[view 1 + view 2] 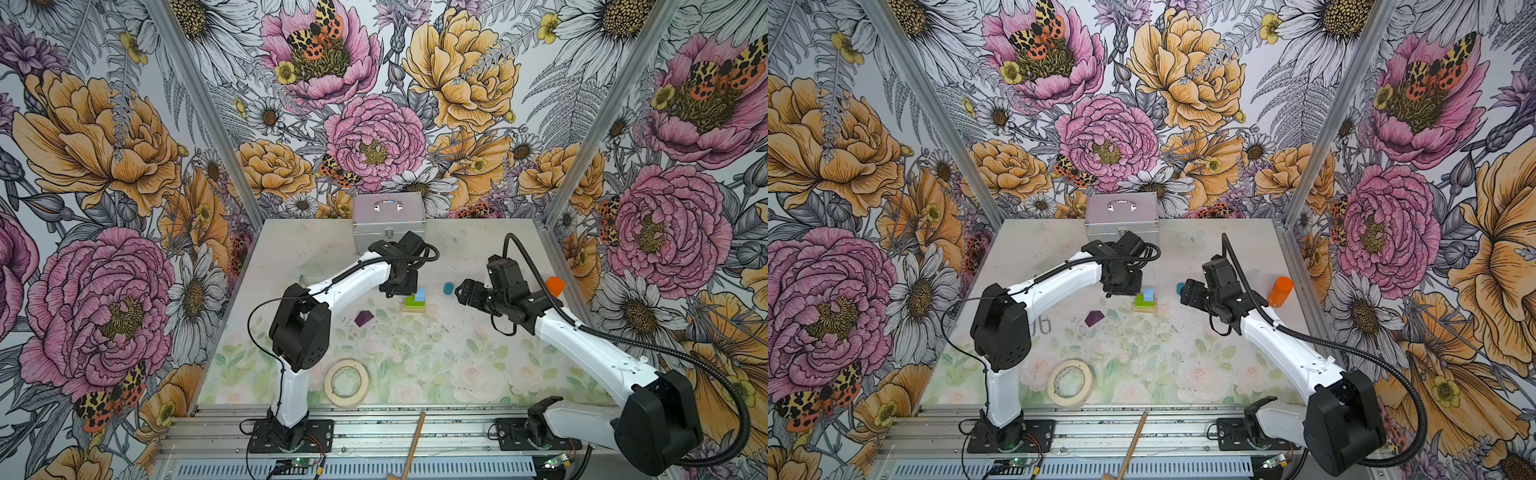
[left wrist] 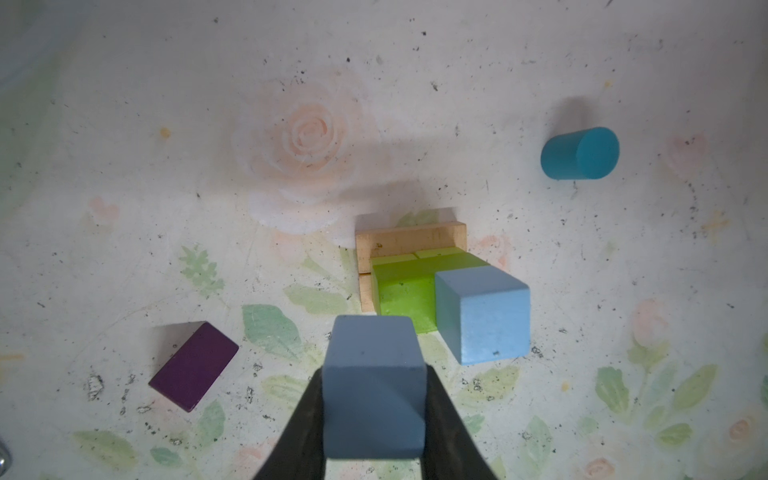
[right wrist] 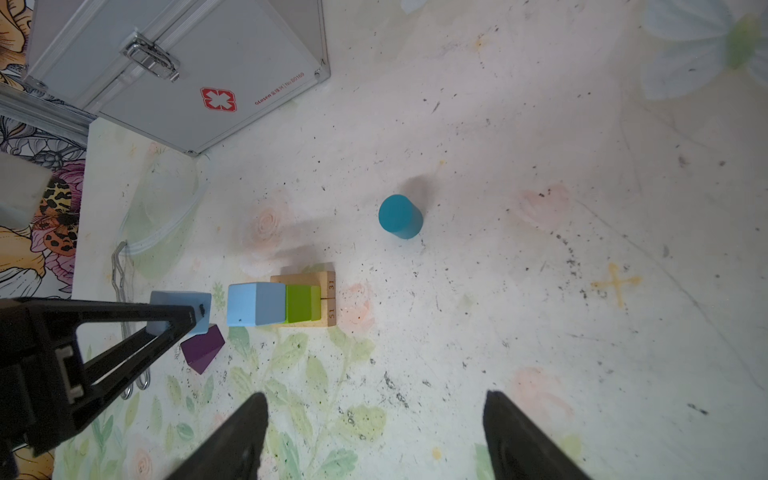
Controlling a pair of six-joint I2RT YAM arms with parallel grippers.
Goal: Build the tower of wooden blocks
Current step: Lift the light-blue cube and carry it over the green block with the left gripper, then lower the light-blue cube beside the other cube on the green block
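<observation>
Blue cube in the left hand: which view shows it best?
Left wrist: the held cube fills the foreground, clamped in the left hand. Right wrist shows it partly behind a finger; top views hide it.

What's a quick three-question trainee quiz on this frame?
1. True or false: the right gripper is open and empty.
2. What does the left gripper clamp? A purple block; B blue cube; C cylinder.
3. Which piece sits on the green blocks?

Key: 1 true. 2 B. 3 the other blue cube.
</observation>
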